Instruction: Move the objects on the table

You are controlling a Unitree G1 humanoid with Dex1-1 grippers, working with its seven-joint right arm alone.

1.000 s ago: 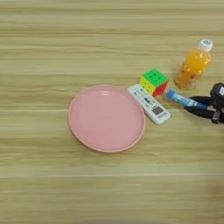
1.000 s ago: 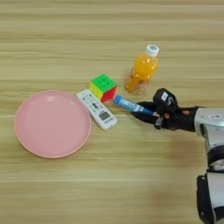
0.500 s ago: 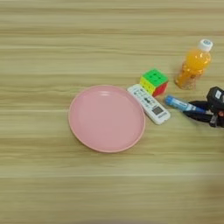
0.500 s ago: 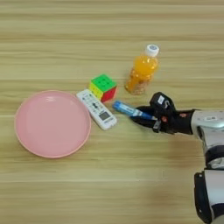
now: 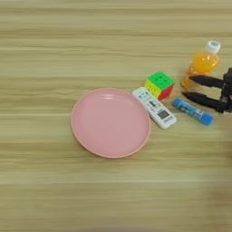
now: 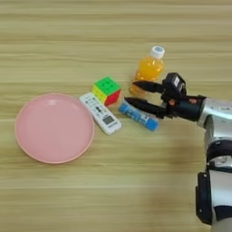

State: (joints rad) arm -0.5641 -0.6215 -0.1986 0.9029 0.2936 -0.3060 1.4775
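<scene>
Right gripper (image 6: pixel 136 94) spread, empty — fingers in front of the bottle (image 6: pixel 148 70) near table's (image 6: pixel 116 190) right edge, blue tube (image 6: pixel 138 116) lying just below, just released.

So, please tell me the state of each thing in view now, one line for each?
Orange-drink bottle: upright, capped.
Blue tube: lying flat, not held.
Pink plate: empty.
Remote control: lying beside plate, buttons up.
Puzzle cube: resting on table.
Tool: open, holding nothing.

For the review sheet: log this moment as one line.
right hand: open, holding nothing | blue tube: on table, under lower finger | bottle: upright behind hand | pink plate: empty
</scene>
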